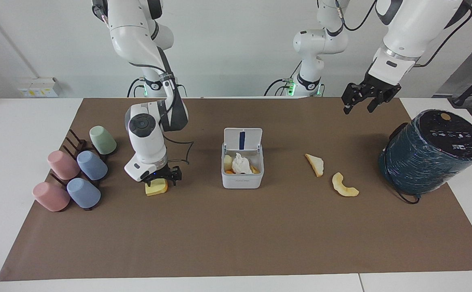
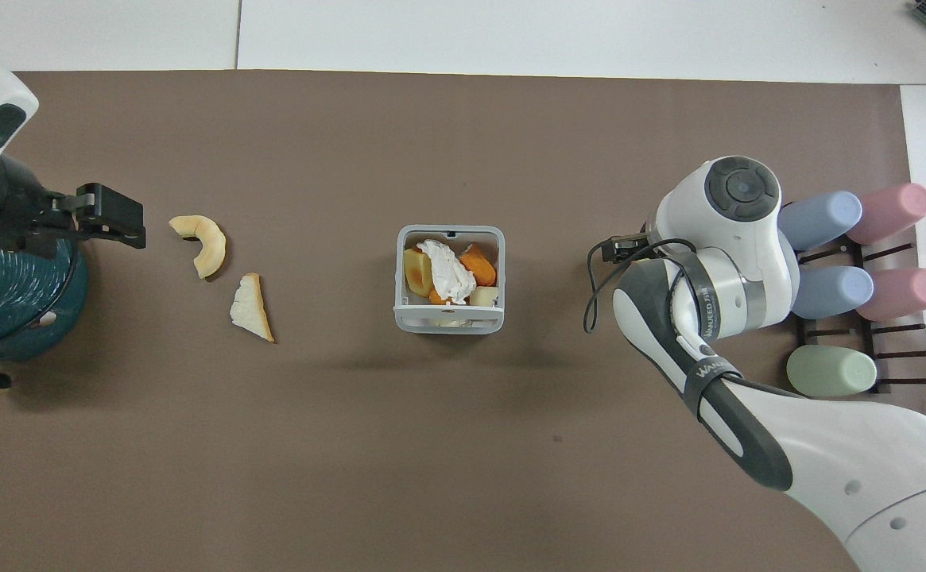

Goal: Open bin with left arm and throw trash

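The white bin stands mid-mat with its lid up; it holds food scraps and a crumpled tissue, and it also shows in the overhead view. My right gripper is low over the yellow wedge, open, with its fingers at the wedge's sides. The right arm hides the wedge in the overhead view. My left gripper is open and empty, raised over the mat beside the teal cylinder, and it also shows in the overhead view. The cream slice and the crescent peel lie on the mat.
A big dark teal cylinder with a black top stands at the left arm's end of the mat. A rack of pastel cups stands at the right arm's end, close to my right arm. The slice and the peel lie between the bin and the cylinder.
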